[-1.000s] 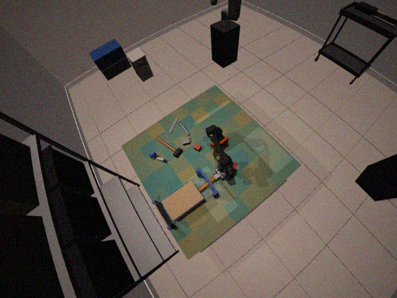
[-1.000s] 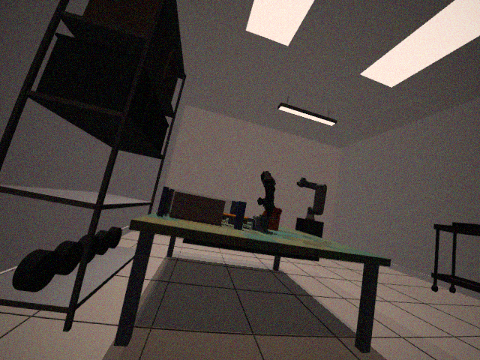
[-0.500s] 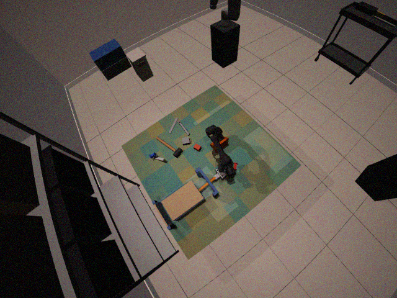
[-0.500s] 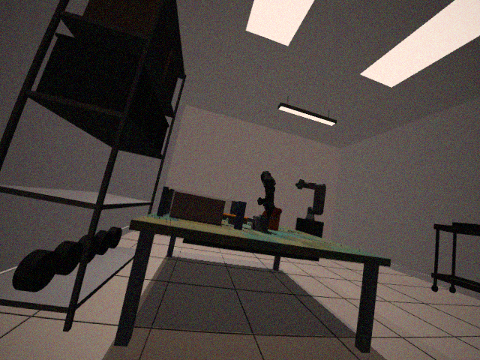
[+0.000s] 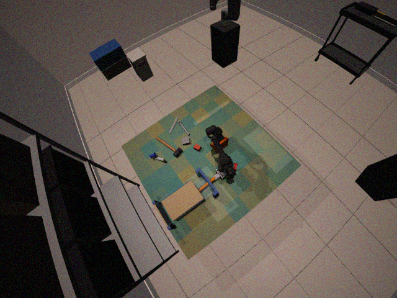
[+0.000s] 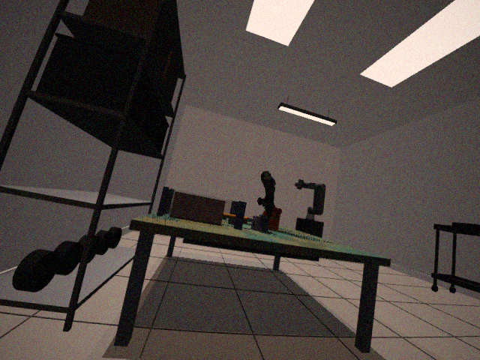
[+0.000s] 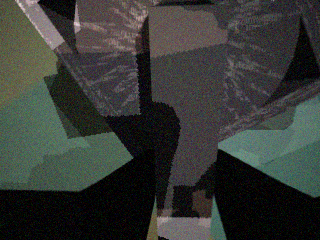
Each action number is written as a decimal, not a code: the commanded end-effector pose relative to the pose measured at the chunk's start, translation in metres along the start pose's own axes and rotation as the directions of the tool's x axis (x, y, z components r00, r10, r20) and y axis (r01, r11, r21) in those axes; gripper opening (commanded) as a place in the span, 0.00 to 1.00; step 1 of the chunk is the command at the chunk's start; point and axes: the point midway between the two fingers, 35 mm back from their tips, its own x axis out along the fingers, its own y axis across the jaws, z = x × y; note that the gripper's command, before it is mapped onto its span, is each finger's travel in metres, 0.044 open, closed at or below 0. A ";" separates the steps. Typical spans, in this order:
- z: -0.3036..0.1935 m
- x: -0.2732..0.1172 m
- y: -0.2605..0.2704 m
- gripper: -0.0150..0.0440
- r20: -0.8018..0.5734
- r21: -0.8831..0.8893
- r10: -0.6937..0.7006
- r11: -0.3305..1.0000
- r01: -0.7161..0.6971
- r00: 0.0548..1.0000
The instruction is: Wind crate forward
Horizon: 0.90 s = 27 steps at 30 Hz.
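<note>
The crate [image 5: 182, 200] [image 6: 197, 208], tan-topped in the top view, sits flat. An orange strap [image 5: 208, 184] runs from it under the blue steel frame [image 5: 208, 180] [image 6: 241, 215] to the grey winch [image 5: 219, 174]. A gap shows between crate front and frame. The cubby's clear panels are hard to make out. My gripper [image 7: 183, 158] is at the winch, shut on what looks like the winch handle; in the top and exterior views the arm's dark body hides the fingertips. Grey winch parts fill the top of the wrist view. Whether the key sits in the hole is hidden.
On the patterned bench top [image 5: 150, 185] lie a hammer [image 5: 166, 144], a blue-ended tool [image 5: 157, 157], two grey bars [image 5: 173, 125] [image 5: 183, 128], a grey block [image 5: 185, 141] and a red block [image 5: 196, 147]. A small red piece [image 5: 235, 166] shows beside the arm. A second blue frame [image 5: 164, 215] stands behind the crate.
</note>
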 end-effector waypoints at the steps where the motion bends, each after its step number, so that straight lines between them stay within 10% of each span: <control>1: 0.000 0.000 0.000 0.34 0.000 -0.002 0.000 1.000 0.000 1.000; 16: 0.000 0.000 0.000 1.00 0.000 -0.002 0.000 1.000 0.000 1.000; 27: -0.008 -0.074 0.009 1.00 0.052 -0.020 -0.002 1.000 0.003 0.999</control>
